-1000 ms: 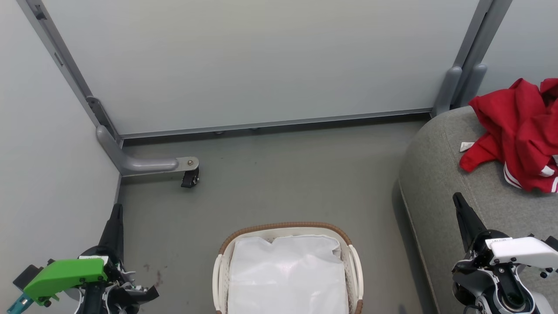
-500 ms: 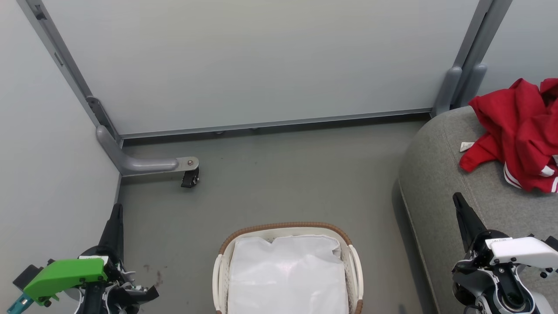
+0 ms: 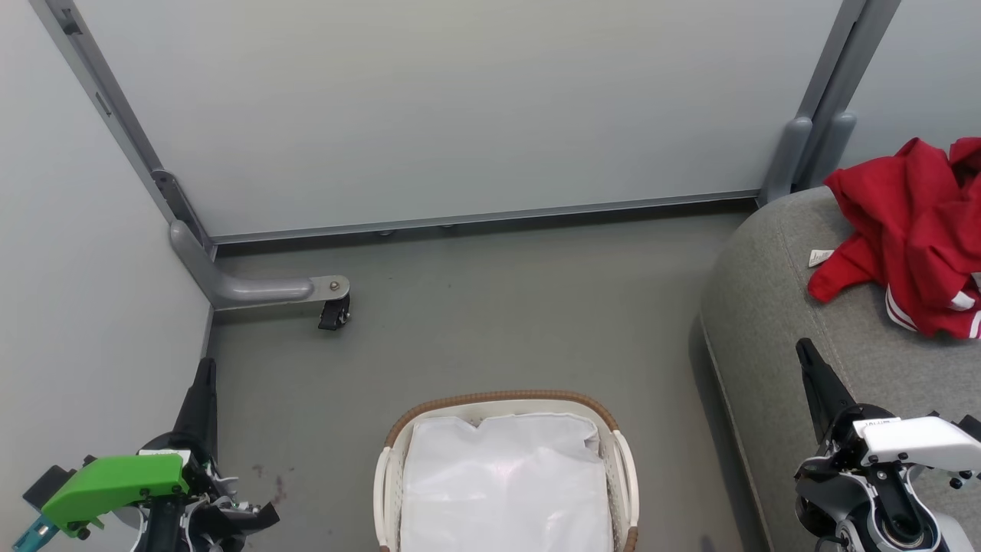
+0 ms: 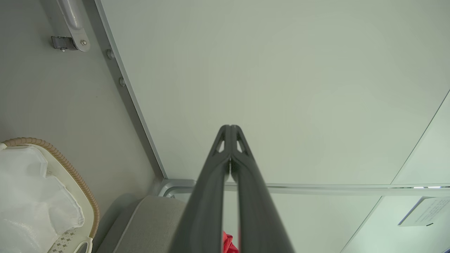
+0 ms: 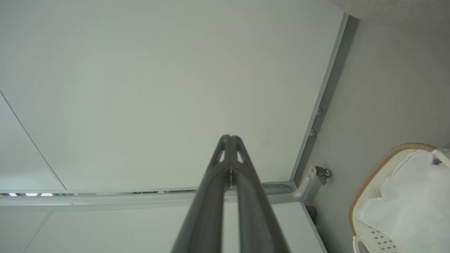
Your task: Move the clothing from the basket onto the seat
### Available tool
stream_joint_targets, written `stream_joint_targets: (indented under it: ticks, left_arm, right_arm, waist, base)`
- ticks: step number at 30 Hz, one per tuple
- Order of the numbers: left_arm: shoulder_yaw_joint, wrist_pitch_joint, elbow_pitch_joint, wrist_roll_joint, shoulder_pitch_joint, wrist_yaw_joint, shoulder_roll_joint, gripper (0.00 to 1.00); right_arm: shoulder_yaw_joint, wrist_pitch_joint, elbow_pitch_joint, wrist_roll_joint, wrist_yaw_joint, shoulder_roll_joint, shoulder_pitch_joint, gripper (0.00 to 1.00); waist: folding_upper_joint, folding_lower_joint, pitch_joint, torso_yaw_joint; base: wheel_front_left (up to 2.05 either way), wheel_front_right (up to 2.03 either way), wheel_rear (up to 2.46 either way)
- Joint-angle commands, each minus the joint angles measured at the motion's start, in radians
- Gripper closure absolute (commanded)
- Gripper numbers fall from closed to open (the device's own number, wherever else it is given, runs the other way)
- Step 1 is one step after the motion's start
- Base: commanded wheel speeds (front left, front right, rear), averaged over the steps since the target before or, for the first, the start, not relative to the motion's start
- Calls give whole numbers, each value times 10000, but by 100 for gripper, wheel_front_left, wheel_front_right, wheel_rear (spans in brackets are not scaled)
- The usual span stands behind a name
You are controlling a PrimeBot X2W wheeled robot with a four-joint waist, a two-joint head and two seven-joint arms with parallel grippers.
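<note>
My left tool [image 3: 204, 377] is at 7 o'clock in the head view. Its long dark fingers are pressed together, pinching nothing, over the grey floor [image 3: 498, 307]. My right tool [image 3: 808, 360] is at 4 o'clock, fingers also pressed together and empty, near the edge of the large grey fabric-upholstered seat cushion [image 3: 766, 307].

The bright red soft fabric clothing with white stripe trim [image 3: 912, 230] lies crumpled on the seat at 2 o'clock, well apart from both tools. Its small white label [image 3: 820, 257] is on its 9 o'clock side.

The small oval white perforated plastic basket with brown woven rim [image 3: 498, 397] stands on the floor at 6 o'clock, between the tools, with a white fabric liner [image 3: 506, 483] inside. A pale wall panel [image 3: 460, 115] is at 12 o'clock and a black caster wheel [image 3: 335, 313] at 9 o'clock.
</note>
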Motion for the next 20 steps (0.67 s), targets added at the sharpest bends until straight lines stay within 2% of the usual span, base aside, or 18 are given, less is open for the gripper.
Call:
stream_joint_targets:
  ticks: [1, 20]
  left_arm:
    - [21, 42, -17, -42, -94, -67, 37, 100]
    - [21, 41, -18, -40, -94, -67, 37, 100]
  right_arm:
    - [-20, 11, -26, 34, -3, -59, 106, 100]
    - [-19, 10, -26, 35, -3, -59, 107, 100]
  waist:
    - [0, 0, 0, 0]
    - [0, 0, 0, 0]
  base:
    - [0, 0, 0]
    - [0, 0, 0]
